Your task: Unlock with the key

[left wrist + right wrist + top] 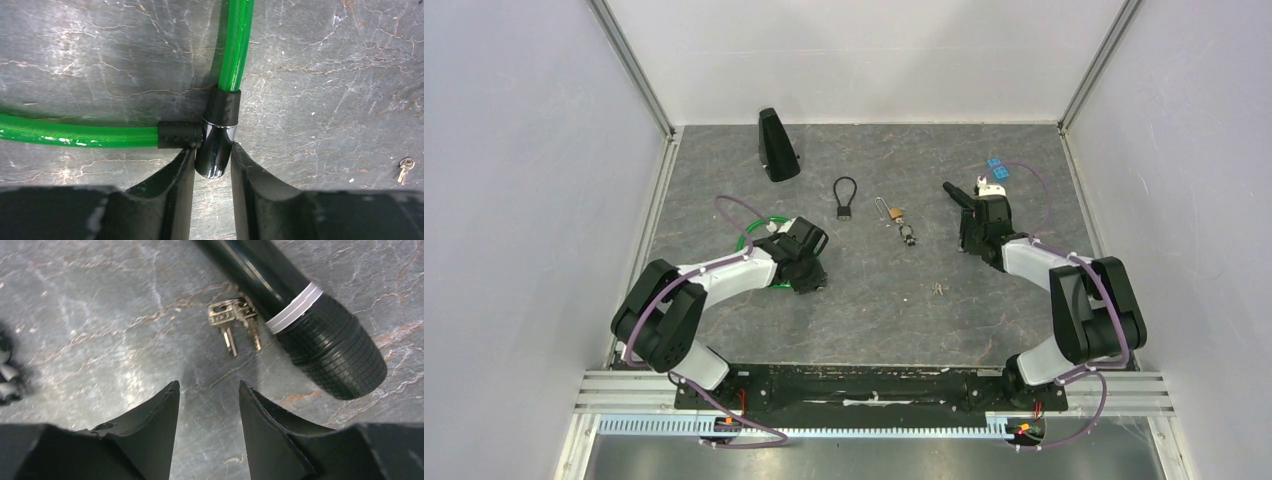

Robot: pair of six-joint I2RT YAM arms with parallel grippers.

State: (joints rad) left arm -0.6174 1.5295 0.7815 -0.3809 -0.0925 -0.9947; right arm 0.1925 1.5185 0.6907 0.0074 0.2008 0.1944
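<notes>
Currently the left gripper (212, 150) is clamped on the polished chrome barrel (216, 142) of a green plastic-sheathed cable lock (75, 132), which lies left of the small brass padlock (892, 213) and nearer to the arm bases. Both blunt black fingers (172, 190) are pressed against the barrel's sides. Two dimpled black rubber collars are seen where the glossy green cable meets the barrel, one from above and one from the side, at a right angle to each other.

The right gripper (209, 387) is held to the right of the padlock with its tapered black fingers (272, 425) apart. Nothing is gripped between them. A pair of flat silver metal keys (232, 325) lies on the mottled grey, stone-patterned table (100, 300) just ahead of those fingers. The pair touches a smooth black tube (260, 275) that is ringed by one white band and ends in a ribbed black cap. Another small silver key bunch (938, 289) lies nearer than the padlock and slightly to its right, well apart from both grippers.
</notes>
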